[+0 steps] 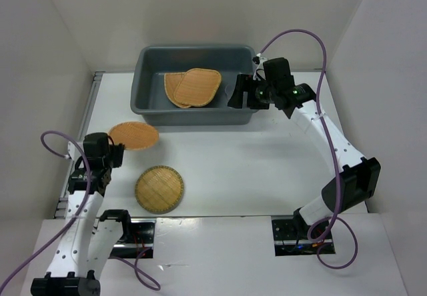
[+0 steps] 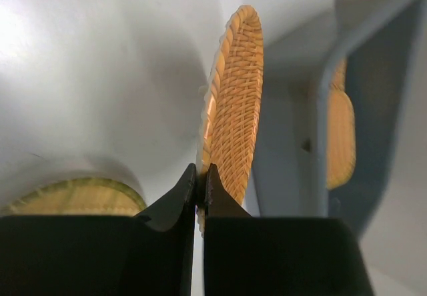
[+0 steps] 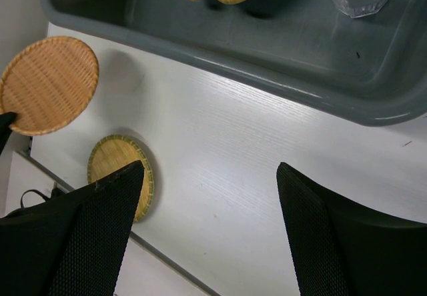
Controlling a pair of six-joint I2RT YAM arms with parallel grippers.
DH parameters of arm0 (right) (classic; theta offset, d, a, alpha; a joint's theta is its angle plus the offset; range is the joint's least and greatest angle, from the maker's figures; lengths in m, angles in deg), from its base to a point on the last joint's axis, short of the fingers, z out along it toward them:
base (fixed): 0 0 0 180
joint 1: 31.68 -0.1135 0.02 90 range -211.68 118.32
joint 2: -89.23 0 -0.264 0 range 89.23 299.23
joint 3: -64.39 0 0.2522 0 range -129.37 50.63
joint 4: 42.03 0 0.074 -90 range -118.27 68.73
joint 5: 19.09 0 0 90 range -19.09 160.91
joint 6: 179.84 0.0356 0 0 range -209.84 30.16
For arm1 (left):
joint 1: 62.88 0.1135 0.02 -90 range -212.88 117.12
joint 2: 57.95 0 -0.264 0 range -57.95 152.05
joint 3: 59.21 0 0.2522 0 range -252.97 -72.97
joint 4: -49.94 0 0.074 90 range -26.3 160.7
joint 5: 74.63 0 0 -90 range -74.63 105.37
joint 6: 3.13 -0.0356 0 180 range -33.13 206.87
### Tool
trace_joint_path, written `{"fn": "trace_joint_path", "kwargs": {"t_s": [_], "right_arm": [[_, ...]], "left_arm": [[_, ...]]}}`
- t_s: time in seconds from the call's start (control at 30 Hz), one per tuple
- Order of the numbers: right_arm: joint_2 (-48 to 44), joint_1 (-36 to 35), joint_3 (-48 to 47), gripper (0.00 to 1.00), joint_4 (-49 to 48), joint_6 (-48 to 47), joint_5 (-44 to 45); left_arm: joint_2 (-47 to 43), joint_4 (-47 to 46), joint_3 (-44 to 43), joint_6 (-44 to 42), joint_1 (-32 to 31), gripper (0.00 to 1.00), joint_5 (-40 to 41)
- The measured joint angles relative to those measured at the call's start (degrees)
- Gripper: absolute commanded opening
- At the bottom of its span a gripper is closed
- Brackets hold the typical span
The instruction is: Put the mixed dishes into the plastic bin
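Beside bin (image 1: pixel 193 117), left jaws clamped on round tray (image 1: pixel 133 135), right jaws wide.

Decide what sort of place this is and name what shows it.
Probably a robot test cell: white panels box in the table, a cabled left arm and right arm are bolted at its edge, wicker trays lie in a bin.

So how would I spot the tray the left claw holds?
Find the grey bin, then look off its near-left corner. The round orange tray there is pinched at its edge by the left claw; the other loose round tray has a greenish rim.
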Motion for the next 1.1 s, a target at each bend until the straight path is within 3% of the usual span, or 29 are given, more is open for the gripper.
{"fn": "trace_joint_path", "kwargs": {"t_s": [0.43, 0.6, 0.83, 0.9, 1.1], "right_arm": [[0.0, 0.2, 0.0, 0.86, 0.0, -0.5, 0.9], [0.0, 0.3, 0.0, 0.86, 0.0, -0.5, 1.4], [-0.7, 1.8, -0.8, 0.95, 0.1, 1.1, 4.5], [-1.5, 2.7, -0.8, 0.99, 0.1, 1.7, 5.1], [-3.6, 3.4, -0.9, 0.99, 0.1, 2.4, 6.1]], "left_arm": [[7.2, -1.0, -9.4, -0.9, -7.6, 0.0, -24.2], [10.1, -8.7, -16.4, 1.3, -7.9, 0.0, -31.0], [21.9, -22.6, -27.1, 0.4, -8.0, 0.0, -31.6], [27.4, -26.5, -29.6, -0.9, -8.0, 0.0, -30.7], [49.3, -30.7, -39.3, -6.1, -8.4, 0.0, -26.2]]}}
